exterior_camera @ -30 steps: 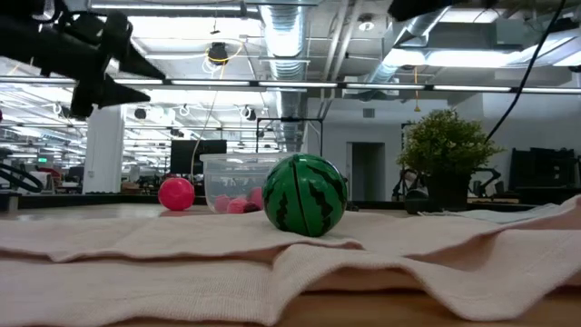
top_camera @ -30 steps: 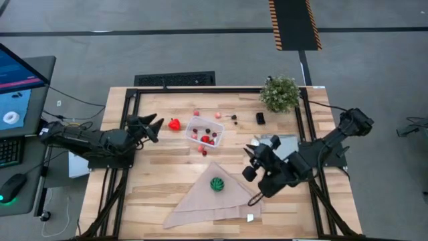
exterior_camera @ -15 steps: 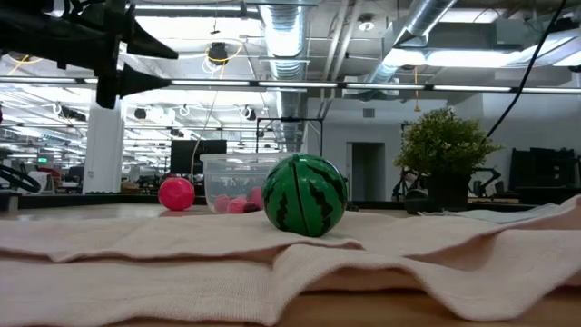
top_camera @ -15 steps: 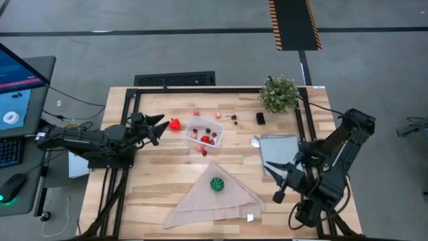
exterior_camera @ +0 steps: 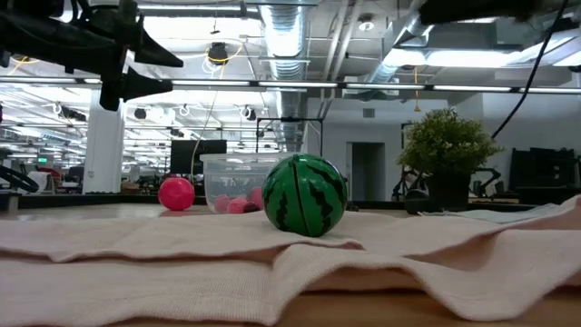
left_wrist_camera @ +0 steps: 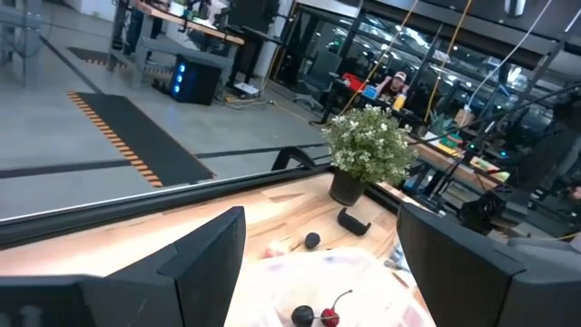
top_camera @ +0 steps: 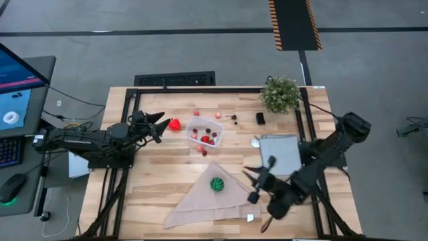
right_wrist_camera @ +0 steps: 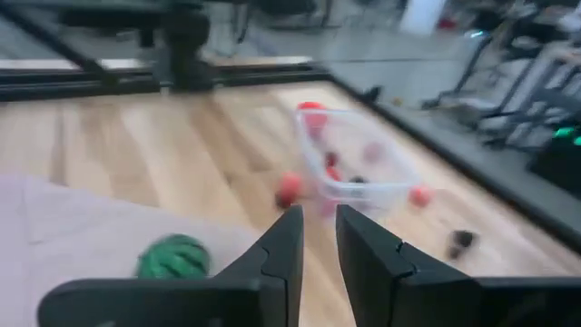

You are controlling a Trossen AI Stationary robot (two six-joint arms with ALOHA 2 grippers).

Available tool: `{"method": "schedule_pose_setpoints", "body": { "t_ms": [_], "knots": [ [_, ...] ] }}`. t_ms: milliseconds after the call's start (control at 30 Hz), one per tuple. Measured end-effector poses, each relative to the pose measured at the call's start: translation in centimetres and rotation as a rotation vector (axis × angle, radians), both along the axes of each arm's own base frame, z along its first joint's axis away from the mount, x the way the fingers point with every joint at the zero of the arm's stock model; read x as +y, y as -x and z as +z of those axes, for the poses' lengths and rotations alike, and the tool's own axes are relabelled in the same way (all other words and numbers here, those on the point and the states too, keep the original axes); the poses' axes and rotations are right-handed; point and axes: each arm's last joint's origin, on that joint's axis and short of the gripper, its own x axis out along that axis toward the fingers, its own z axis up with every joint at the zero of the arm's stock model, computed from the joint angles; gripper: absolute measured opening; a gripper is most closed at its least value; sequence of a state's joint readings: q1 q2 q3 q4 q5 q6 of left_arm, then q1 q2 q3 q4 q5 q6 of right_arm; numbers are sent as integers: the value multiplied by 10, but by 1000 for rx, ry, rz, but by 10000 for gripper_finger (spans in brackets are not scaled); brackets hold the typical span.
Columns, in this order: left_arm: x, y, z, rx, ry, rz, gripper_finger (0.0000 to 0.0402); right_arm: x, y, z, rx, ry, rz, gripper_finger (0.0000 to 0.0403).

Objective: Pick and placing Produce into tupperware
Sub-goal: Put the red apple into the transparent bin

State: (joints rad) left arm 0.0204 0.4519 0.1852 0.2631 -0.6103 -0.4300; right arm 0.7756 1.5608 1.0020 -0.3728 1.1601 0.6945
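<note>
At the table's left edge the left gripper (top_camera: 160, 124) hovers with fingers spread and empty, just beside a red pepper (top_camera: 174, 124). Next comes the clear tub (top_camera: 204, 130), holding small red and dark bits, with more berries scattered around it. Nearer the front, a green ball (top_camera: 216, 183) sits on the cloth (top_camera: 200, 201). Beside it, the right gripper (top_camera: 255, 184) hangs empty, fingers nearly together.

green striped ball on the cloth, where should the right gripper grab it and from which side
Probably across its widest middle, coming straight down from above. The green striped ball is round and sits free on the beige cloth, nothing crowding it, so the sides are open. The right gripper hangs beside it, empty, fingers only narrowly apart, so it likely needs opening first.
</note>
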Motion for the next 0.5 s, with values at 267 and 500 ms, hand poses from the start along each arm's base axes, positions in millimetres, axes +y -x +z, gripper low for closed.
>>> {"method": "schedule_pose_setpoints", "body": {
  "t_ms": [267,500],
  "knots": [
    [1,0,0,27,-35,9,278,-32,-41,37,5,2,343,92],
    [2,1,-4,111,-59,45,278,-94,-22,45,-57,-47,295,92]
  ]
}}
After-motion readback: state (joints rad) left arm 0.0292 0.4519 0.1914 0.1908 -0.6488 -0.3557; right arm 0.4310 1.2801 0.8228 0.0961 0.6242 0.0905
